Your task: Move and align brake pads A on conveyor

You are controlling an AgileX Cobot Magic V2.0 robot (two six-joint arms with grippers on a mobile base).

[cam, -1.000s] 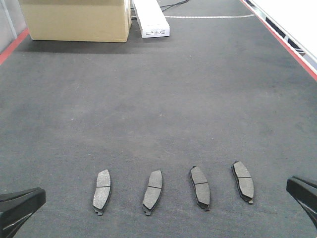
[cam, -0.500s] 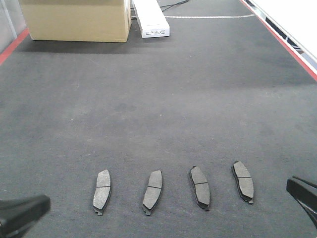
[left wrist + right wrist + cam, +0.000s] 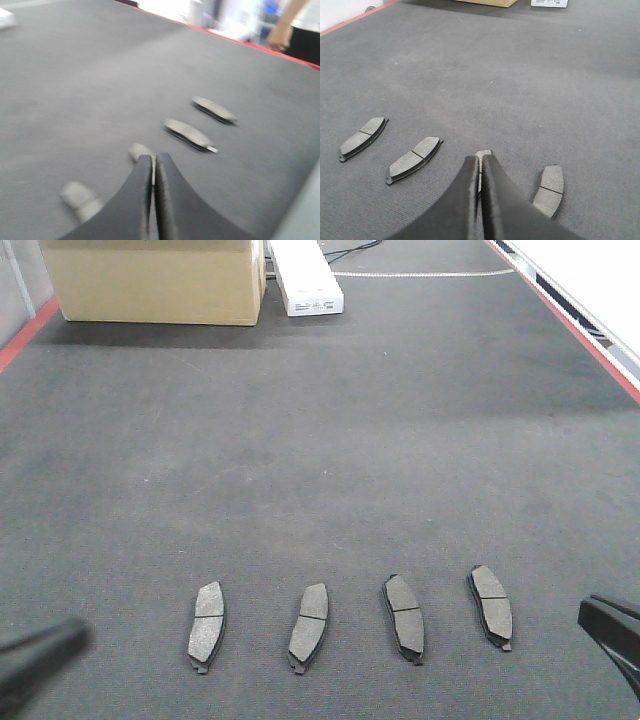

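Four brake pads A (image 3: 206,627) lie in a row across the near part of the conveyor (image 3: 320,450), flat on the dark belt, each apart from its neighbours and roughly evenly spaced. In the front view the second pad (image 3: 309,628) and third pad (image 3: 404,618) sit in the middle of the row, the fourth pad (image 3: 491,606) at the right end. All four run lengthwise away from the camera; the two on the left lean slightly one way, the two on the right slightly the other, so the row is not strictly parallel. Each shows a thin groove across its middle. The left gripper (image 3: 153,159) is well above the belt just short of the row; its wrist view is motion-blurred, yet the two dark jaws are seen pressed together with nothing between them. In the front view it is only a blurred dark shape at the lower left corner. The right gripper (image 3: 480,159) hovers near the third pad, jaws closed on each other and empty; the pad's far end shows just past the tips. Neither gripper touches a pad. At the far end of the belt stand a cardboard box (image 3: 155,280) and a white carton (image 3: 305,278). A red strip (image 3: 565,320) borders the belt on the right.
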